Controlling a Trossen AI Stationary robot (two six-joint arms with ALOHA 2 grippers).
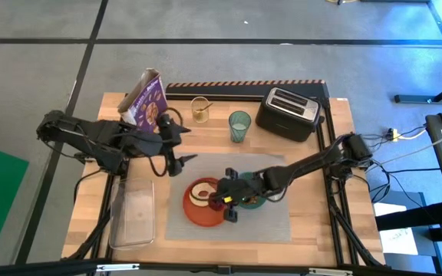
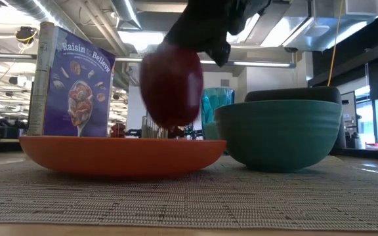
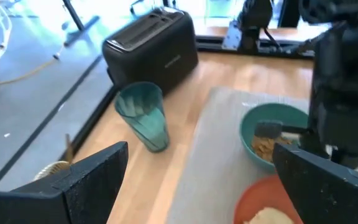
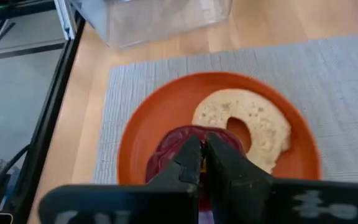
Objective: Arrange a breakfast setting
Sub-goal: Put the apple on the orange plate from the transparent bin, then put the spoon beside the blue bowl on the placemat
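**Right wrist view: fruit held over plate**

Right gripper [image 4: 202,163] is clenched on the fruit [image 2: 171,85] above the plate [image 4: 148,130], bagel [image 4: 253,124] at the fruit's 2 o'clock. Left gripper [image 1: 176,146] is released, off the placemat's [image 1: 298,222] 10 o'clock corner.

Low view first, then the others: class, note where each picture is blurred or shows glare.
Low view: the dark red fruit is motion-blurred, the ceiling lights glare. Left wrist view: the green cup and black toaster are soft. Right wrist view: the right pincer is blurred, the orange plate sharper.
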